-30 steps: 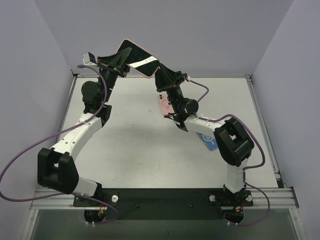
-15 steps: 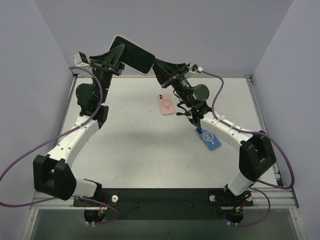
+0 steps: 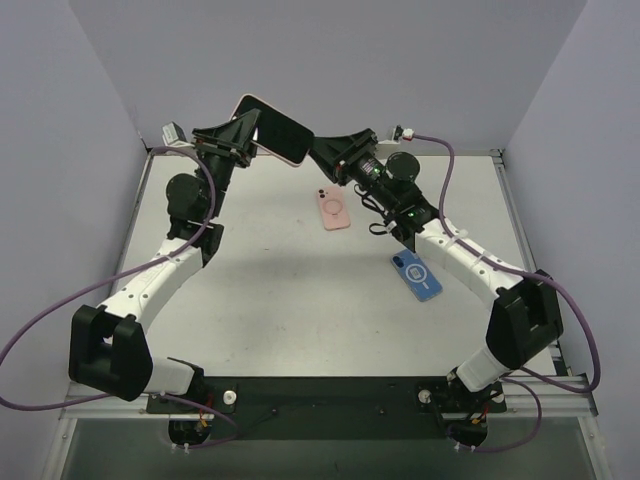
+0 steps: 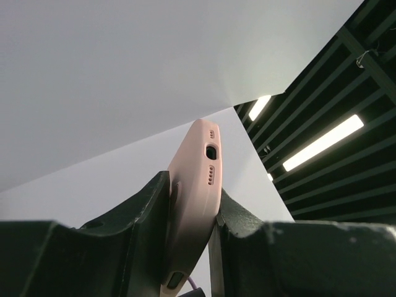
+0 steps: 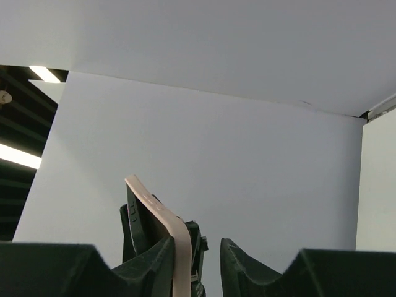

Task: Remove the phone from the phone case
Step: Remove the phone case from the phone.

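Above the table, left tool clamps the phone case.

Cased phone: dark screen, pink rim, held in the air over the tabletop's far edge, tilted down to the right.
Left end effector: clamped on the phone's left end.
Right end effector: at the phone's right end; grip unclear from here.
Tabletop: pink case lies flat toward the back; blue case lies nearer and to the right, beside the right arm; the two are apart.
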`<state>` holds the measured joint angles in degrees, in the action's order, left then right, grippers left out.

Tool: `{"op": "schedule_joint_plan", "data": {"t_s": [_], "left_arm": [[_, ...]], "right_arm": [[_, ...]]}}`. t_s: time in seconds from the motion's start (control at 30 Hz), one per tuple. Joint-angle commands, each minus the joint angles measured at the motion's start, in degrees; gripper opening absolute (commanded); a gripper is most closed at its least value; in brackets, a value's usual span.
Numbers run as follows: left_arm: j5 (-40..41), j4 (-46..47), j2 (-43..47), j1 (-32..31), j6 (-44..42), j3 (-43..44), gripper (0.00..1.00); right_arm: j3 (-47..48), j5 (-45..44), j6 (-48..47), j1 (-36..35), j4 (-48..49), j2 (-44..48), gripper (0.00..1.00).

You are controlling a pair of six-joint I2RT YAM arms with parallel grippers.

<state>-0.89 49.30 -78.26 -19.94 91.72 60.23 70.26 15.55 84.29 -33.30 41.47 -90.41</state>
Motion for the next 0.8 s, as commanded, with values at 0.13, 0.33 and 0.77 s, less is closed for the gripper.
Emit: {"op": "schedule_joint_plan", "data": {"t_s": [0.13,0.33,0.77], "left_arm": [[-18.10,41.32,5.75,-9.76,19.72,4.73,0.00],[-19.68,38.78,4.87,-9.85,21.48,2.80,0.00],[-19.94,40.88,2.24,-11.69,21.22,-6.61,0.00]], "right_arm": [[-6.10,17.40,-9.06,-1.07,-8.01,-11.28,0.32],[-7.77,21.80,-10.55,-0.10,-0.35,-10.14,0.29],[-2.32,28.83,-8.97,-2.11,5.46,-11.80,0.29]]}}
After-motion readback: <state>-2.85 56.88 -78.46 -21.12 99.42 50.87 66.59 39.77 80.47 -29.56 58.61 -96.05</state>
